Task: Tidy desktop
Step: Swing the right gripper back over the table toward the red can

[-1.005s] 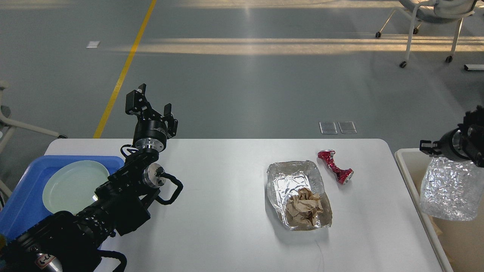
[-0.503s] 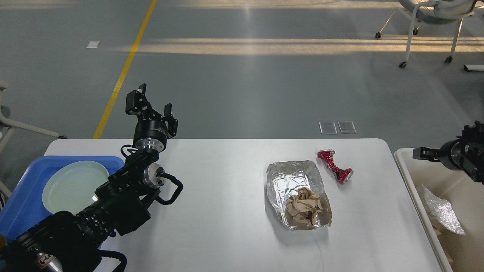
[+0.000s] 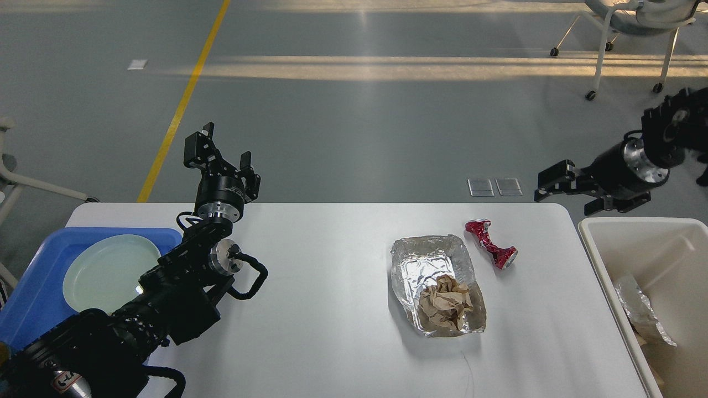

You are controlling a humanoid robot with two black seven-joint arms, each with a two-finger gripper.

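The white desktop (image 3: 332,287) holds a foil tray (image 3: 428,260) with a crumpled brown paper ball (image 3: 445,304) inside it. Just behind and to the right of the foil tray lies a crushed red can (image 3: 491,244). My left gripper (image 3: 221,155) is raised over the desktop's far left edge, open and empty. Above the far right corner hovers my right gripper (image 3: 572,192), open with nothing in it, up and to the right of the red can.
An off-white bin (image 3: 594,254) stands against the desktop's right edge, with a crumpled piece of bubble wrap inside. A blue tray (image 3: 33,293) with a pale green plate (image 3: 108,271) sits at the left. Chairs stand on the floor at the far right.
My right gripper let go of the piece of bubble wrap, which dropped into the bin. It then rose and swung left toward the desktop's far right corner. The left arm stayed still.
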